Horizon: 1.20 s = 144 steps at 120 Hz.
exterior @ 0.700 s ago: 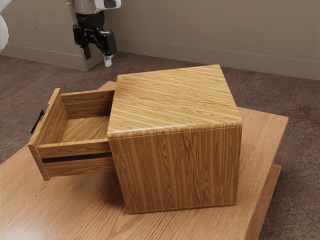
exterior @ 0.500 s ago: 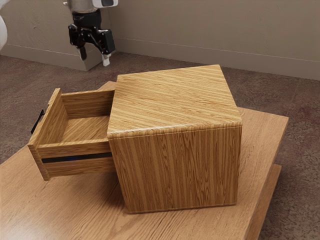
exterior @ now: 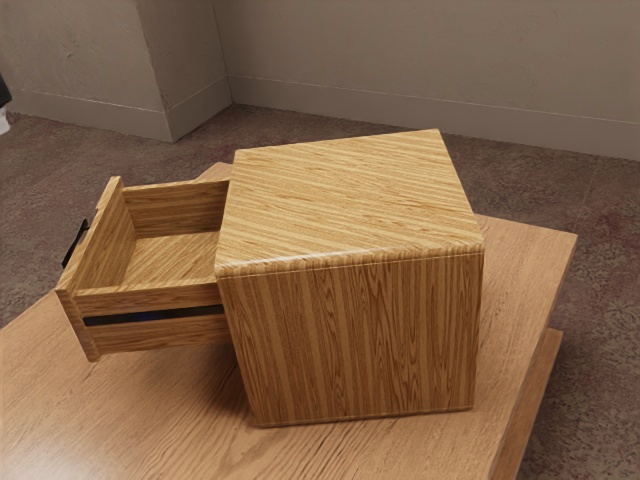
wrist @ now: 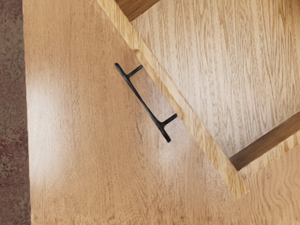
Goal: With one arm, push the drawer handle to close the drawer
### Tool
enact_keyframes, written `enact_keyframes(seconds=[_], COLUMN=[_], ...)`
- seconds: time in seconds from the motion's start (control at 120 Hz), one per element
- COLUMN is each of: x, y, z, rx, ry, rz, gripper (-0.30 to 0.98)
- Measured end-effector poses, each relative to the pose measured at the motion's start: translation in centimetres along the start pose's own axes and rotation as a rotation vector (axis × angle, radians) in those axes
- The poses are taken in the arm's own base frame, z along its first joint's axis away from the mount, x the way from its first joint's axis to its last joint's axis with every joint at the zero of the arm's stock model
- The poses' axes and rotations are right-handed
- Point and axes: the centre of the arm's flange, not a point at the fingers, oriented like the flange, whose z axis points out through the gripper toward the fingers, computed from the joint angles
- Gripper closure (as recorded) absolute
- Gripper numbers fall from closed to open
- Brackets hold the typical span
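The drawer [exterior: 170,258] is pulled out of the big wooden box [exterior: 350,340], and its black handle [exterior: 75,243] is on the front. The box sits on a light brown table [exterior: 130,420] with wavy lines and shiny spots. Around it is a speckly, reddish-brown floor [exterior: 600,400], and behind is a plain, dull wall [exterior: 400,60]. A bit of the gripper [exterior: 4,105] peeks in at the exterior view's left edge; I can't tell if it's spread or squeezed.
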Motion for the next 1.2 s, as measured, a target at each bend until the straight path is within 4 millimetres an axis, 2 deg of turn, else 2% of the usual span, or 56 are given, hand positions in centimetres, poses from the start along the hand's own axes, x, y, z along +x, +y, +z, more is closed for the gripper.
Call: enact_keyframes(seconds=[0.05, 0.125, 0.217, 0.333, 0.475, 0.583, 0.758, 1.008, 1.2], x=[-1.0, -2.2, -2.6, -0.8, 2.3, 3.8, 5.2, 7.4, 8.5], y=[-2.0, -5.5, -8.2, -11.2, -12.4, -12.6, -10.8, -8.0, -6.4], z=[2.7, 7.9, 12.4, 17.0, 20.7, 22.6, 24.7, 25.0, 25.4], rx=[0.017, -0.010, -0.044, -0.082, -0.090, -0.094, -0.113, -0.077, -0.064], ry=[-0.032, -0.058, -0.032, 0.011, 0.064, 0.108, 0.160, 0.191, 0.202], rz=[0.019, 0.050, 0.130, 0.240, 0.407, 0.513, 0.675, 0.888, 0.986], gripper=[0.00, 0.00, 0.02, 0.14, 0.38, 0.54, 0.69, 0.76, 0.78])
